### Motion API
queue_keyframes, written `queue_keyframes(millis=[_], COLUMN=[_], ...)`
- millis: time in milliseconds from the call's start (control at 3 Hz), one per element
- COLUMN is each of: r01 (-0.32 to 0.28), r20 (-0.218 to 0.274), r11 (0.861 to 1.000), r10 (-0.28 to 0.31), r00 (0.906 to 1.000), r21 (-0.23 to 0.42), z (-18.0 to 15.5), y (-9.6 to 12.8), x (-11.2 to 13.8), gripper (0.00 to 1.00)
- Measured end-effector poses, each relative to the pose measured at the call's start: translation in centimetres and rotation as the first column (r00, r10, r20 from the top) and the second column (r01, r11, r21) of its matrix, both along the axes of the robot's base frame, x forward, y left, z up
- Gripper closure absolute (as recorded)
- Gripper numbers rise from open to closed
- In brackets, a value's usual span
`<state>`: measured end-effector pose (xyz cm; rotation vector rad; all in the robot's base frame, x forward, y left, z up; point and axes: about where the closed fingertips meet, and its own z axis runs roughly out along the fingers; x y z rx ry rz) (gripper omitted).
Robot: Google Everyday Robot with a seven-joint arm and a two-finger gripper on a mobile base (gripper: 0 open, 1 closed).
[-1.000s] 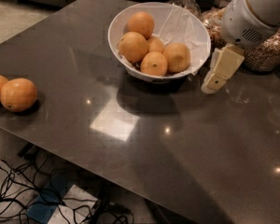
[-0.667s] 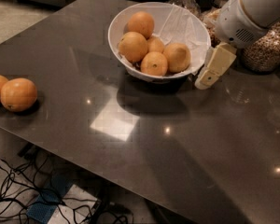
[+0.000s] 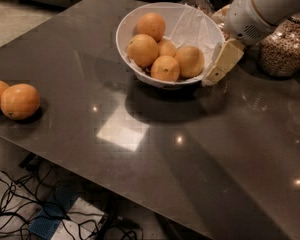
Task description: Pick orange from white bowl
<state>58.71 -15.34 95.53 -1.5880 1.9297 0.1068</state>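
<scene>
- The white rounded robot arm [image 3: 270, 4] comes in from the upper right corner and slopes down towards the left. There is a small vent grille on the underside of its wrist housing.
- The cream-coloured gripper [image 3: 217, 69] hangs from that wrist, tilted down and to the left. Its tip is about level with the bowl's rim.
- The gripper sits outside the wide, glossy white bowl [image 3: 124, 44], just beside its right outer wall. It may be touching the rim, but this angle does not settle it.
- I cannot tell from this side whether the gripper is spread or closed, and it carries nothing visible.
- The pale yellow-orange round orange [image 3: 190, 60] lies inside the bowl at the right of the pile. It is the fruit nearest the gripper, with the bowl wall between them.
- Its skin looks smooth and lighter than its neighbours'. It rests against the deeper-orange fruit with a dark dot [image 3: 165, 68] at the front.
- Three more oranges fill the bowl: one at the back [image 3: 151, 25], one at the left [image 3: 142, 49] and a partly hidden one in the middle [image 3: 166, 46].
- Crumpled white paper [image 3: 192, 21] lines the bowl's back right side.
- The bowl stands on a dark grey glossy table [image 3: 190, 159], towards its far edge.
- A glass jar of nuts [image 3: 285, 46] stands to the right, behind the arm.
- Two loose oranges [image 3: 20, 100] lie touching at the table's left edge, well apart from the bowl.
- Tangled black cables [image 3: 20, 204] lie on the floor below.
</scene>
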Motion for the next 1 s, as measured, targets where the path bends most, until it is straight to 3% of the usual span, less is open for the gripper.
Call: queue_keyframes(millis=[333, 1000], r01=[-0.008, -0.016], r20=[0.027, 0.067], r11=[1.000, 1.000], r10=[0.008, 0.016], r00=[0.9996, 0.9976], r21=[0.009, -0.012], z=[0.2, -0.1], y=[0.0, -0.5], x=[1.8, 5.1], gripper=[0.04, 0.20])
